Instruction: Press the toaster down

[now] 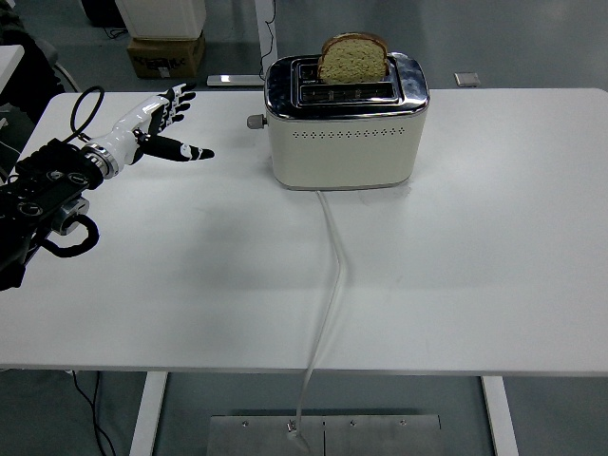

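Observation:
A cream and chrome toaster point(346, 123) stands at the back middle of the white table point(456, 256). A slice of bread point(352, 58) sticks up out of its far slot. The grey lever knob point(254, 122) juts from the toaster's left end, high up. My left hand point(163, 126), white with black fingertips, hovers over the table's back left, fingers spread and holding nothing. It is well to the left of the knob. My right arm does not show.
The toaster's white cord point(330, 285) runs forward across the table and drops over the near edge. A cardboard box point(166, 55) sits on the floor behind the table. A black cable loop point(78, 109) rises from my left wrist.

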Motion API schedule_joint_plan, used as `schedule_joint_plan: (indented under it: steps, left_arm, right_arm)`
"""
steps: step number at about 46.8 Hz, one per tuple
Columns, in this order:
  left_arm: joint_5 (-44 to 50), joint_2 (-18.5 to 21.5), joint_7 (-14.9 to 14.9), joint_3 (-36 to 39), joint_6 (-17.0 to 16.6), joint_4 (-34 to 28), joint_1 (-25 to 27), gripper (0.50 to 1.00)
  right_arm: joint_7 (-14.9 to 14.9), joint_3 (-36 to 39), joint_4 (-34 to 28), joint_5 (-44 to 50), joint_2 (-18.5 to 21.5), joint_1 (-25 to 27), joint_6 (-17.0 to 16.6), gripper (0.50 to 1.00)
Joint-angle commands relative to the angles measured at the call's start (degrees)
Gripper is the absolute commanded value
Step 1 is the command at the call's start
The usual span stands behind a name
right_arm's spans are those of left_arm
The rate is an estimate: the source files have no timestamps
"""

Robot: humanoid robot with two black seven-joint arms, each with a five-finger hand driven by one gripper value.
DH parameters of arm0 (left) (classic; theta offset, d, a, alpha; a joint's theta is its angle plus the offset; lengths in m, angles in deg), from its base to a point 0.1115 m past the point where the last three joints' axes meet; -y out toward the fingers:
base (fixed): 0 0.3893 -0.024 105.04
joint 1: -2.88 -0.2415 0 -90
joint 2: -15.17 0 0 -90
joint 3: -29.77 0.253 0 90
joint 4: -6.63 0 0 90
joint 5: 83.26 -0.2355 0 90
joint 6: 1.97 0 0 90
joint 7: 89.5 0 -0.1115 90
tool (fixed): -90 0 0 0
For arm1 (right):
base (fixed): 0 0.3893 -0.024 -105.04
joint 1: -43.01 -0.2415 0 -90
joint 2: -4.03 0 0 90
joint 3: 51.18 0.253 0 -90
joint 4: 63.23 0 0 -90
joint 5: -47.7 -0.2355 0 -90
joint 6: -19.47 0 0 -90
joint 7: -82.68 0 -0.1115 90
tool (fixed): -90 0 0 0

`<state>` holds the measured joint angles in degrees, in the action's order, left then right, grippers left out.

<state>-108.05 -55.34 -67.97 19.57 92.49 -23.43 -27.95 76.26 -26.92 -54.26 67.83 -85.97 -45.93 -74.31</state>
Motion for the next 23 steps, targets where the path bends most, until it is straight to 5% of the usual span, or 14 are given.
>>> schedule_joint_plan:
  steps: [1, 14, 23]
  left_arm:
    - [2.7, 0.0, 0.1, -0.3, -0.2, 0.0, 0.0, 1.000]
    - [14.5, -2.0, 0.1, -1.6, -0.2, 0.6, 0.3, 1.000]
    - [19.2, -8.0, 0.4, -5.7, -0.2, 8.8, 0.1, 1.000]
  right_arm:
    - [0.0, 0.0, 0.0, 0.0, 0.0, 0.0, 0.0, 1.000]
    - [0.0, 0.0, 0.0, 0.0, 0.0, 0.0, 0.0, 1.000]
    - [0.0, 0.1, 0.3, 0.2, 0.0, -1.1, 0.0, 1.000]
